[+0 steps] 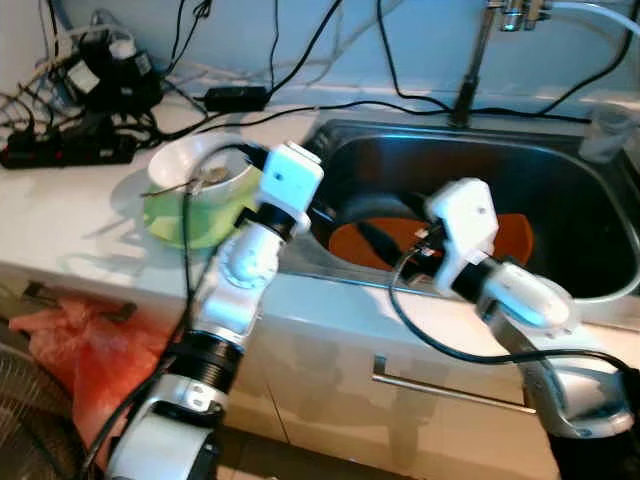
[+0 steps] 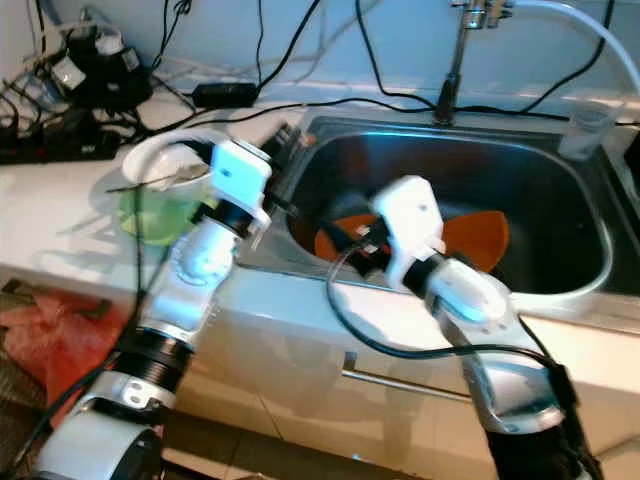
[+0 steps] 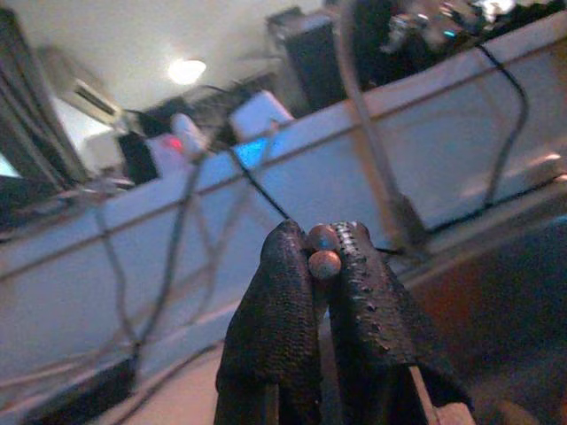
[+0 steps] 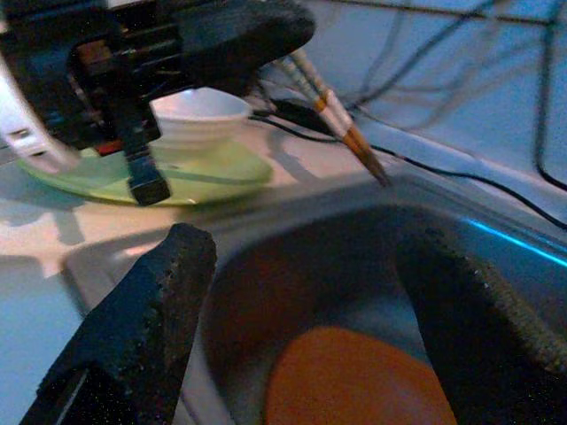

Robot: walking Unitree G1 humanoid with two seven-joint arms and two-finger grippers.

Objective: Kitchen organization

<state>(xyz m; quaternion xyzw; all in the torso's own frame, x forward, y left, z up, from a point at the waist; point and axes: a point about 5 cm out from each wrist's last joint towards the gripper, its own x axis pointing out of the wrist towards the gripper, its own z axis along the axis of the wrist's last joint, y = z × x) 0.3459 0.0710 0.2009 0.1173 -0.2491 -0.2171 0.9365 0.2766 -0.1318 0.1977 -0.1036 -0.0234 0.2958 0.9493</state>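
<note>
While our right claw hangs over the near part of the stainless steel sink, its two black fingers stand wide apart with nothing between them. Just below and beyond that claw we see a flat orange oval plate lying on the sink's floor, not touched by either finger. Nearer to us than both claws, a long metal handle runs across the white cabinet front under the counter.

Our left claw is up at the sink's left rim, its fingers pressed together on a pair of thin wooden chopsticks with orange-brown tips; the rounded ends show between the pads, and the sticks slant out past the claw over the sink's corner. Just beside this claw, on the side away from the sink, a white ceramic bowl sits on a pale green round plate on the counter.

Farther back from our left claw, a black power strip and a tangle of black cables lie against the wall. Beyond our right claw, a metal tap rises behind the sink, and a clear plastic cup stands at the far right corner.
</note>
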